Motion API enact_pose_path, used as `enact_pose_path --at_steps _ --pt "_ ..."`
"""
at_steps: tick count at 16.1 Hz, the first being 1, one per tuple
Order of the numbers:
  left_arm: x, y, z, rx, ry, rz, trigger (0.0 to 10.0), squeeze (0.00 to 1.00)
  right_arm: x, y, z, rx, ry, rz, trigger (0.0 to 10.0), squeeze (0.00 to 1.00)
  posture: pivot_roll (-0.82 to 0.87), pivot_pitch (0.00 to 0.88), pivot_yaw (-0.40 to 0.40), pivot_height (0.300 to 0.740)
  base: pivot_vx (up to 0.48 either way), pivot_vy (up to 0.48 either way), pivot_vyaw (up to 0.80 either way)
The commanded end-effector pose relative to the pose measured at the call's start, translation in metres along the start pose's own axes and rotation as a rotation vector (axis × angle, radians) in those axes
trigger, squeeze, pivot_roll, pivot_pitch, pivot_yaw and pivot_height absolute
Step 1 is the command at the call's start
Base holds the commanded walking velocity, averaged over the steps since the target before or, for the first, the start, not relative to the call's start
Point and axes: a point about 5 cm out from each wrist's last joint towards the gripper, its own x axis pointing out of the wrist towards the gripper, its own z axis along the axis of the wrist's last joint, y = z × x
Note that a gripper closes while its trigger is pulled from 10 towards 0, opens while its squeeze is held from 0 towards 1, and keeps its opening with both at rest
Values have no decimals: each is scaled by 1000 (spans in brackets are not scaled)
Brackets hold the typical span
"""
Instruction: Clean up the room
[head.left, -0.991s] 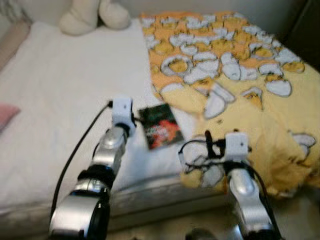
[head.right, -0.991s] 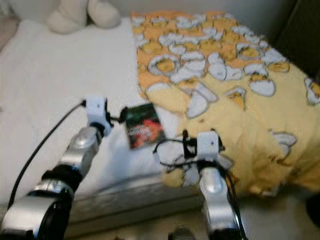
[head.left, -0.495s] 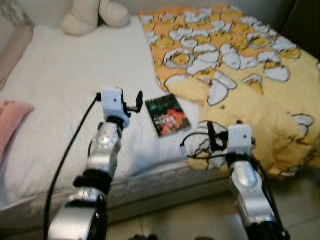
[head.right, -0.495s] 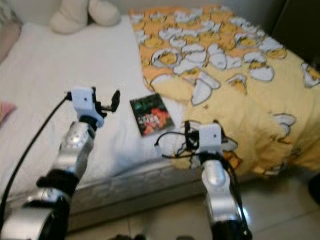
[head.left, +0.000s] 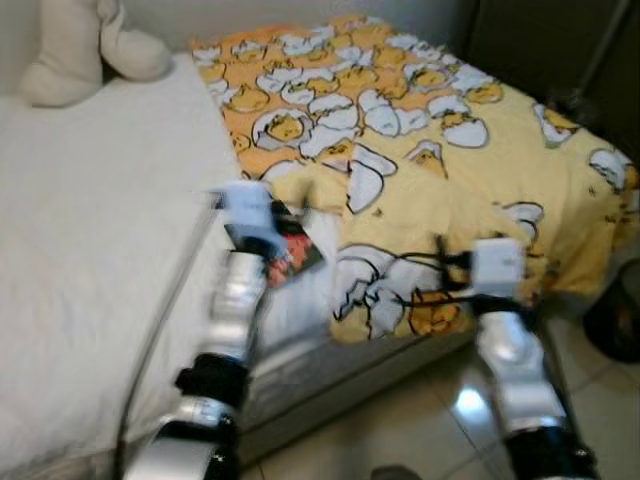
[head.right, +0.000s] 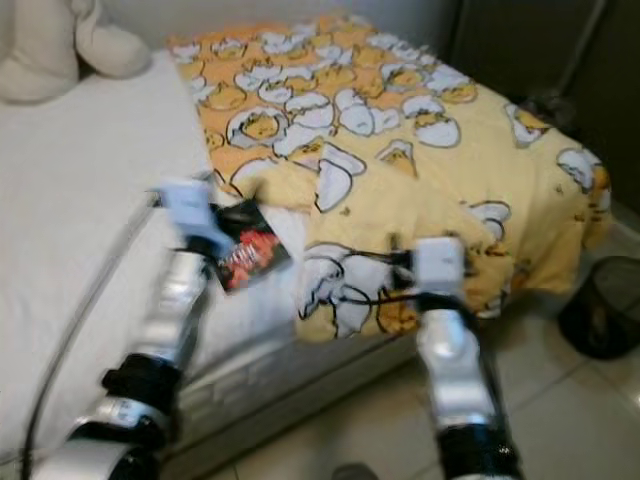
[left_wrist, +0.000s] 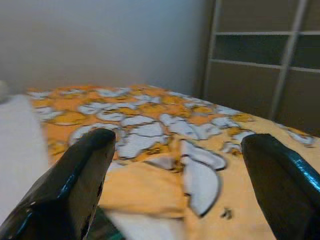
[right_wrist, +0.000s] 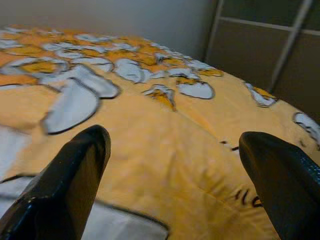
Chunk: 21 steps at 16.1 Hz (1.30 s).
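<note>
Bedroom, tiled floor, bed with white sheet as the landmark. Across the bed's right half, a yellow egg-print blanket, rumpled and spilling over the near edge, probably the thing most in need of straightening. On the sheet just beside the blanket's folded corner, a small dark book with a red picture, lying flat near the bed's front edge, likely stray clutter to clear. At the bed's far left corner, a cream plush toy. Off the bed's right side, a dark wire bin on the floor. Left gripper raised over the book, fingers spread wide, nothing held. Right gripper above the blanket's overhang, likewise wide apart and empty, seemingly readied for a grab.
</note>
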Motion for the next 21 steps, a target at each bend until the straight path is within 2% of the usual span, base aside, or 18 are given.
enact_pose_path --at_steps 1,3,4,5,8,9,13,16,19,21 --pt "-3 14 3 14 1 48 10000 0 6 12 7 30 -22 32 10000 0 -229 26 57 740 435 0 0" --pt "-4 13 2 -4 2 65 10000 0 8 13 6 40 -9 41 10000 0 -227 29 57 740 450 0 0" --pt "-5 13 2 -16 5 72 10000 0 10 14 5 55 7 47 10000 0 -224 33 56 740 0 0 0" --pt "-6 13 5 -12 -4 83 10000 0 19 16 6 80 26 57 10000 0 -214 36 52 740 0 0 0" --pt "-7 16 5 -1 8 95 10000 0 24 19 12 66 11 83 10000 0 -206 34 49 740 0 0 0" --pt "-8 18 3 36 30 90 10000 0 23 21 12 58 5 93 10000 0 -201 36 49 740 0 0 769" --pt "-10 17 3 18 30 99 10000 0 24 28 6 89 33 105 10000 0 -198 40 50 740 251 -304 617" --pt "-11 18 6 22 34 93 10000 0 38 31 2 120 88 96 10000 0 -185 58 64 740 0 0 0" --pt "-23 25 4 30 56 78 10000 0 60 30 18 166 75 8 10000 0 -147 99 95 740 0 0 0" --pt "-34 30 3 57 80 69 10000 0 63 24 16 185 95 -60 10000 0 -116 142 108 740 0 0 0"
